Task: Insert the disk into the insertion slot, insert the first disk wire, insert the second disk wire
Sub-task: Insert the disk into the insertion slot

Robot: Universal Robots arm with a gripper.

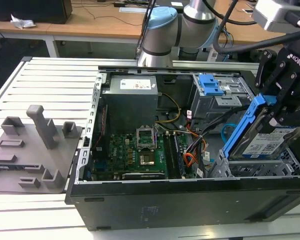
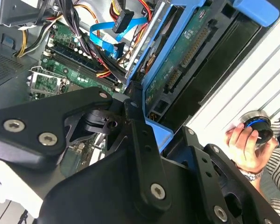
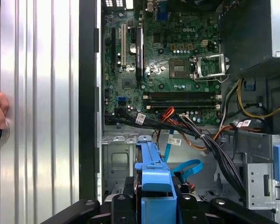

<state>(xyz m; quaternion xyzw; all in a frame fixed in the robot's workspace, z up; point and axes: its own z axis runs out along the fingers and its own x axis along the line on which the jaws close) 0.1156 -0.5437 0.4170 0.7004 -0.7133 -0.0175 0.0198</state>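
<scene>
This is a robotics lab. A robot arm (image 1: 160,35) stands at a slotted aluminium table (image 1: 55,80). An opened computer case (image 1: 190,200) lies beneath the gripper (image 1: 280,117), a grey moulded fixture (image 1: 35,145) sits well off to its side, and cable-strewn wooden desks (image 1: 90,22) run beyond it.

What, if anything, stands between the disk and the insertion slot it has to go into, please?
Nothing solid shows between them: the disk, held tilted by the gripper, has its lower edge at the insertion slot. A loose blue cable loops close beside its carrier and might snag.
</scene>
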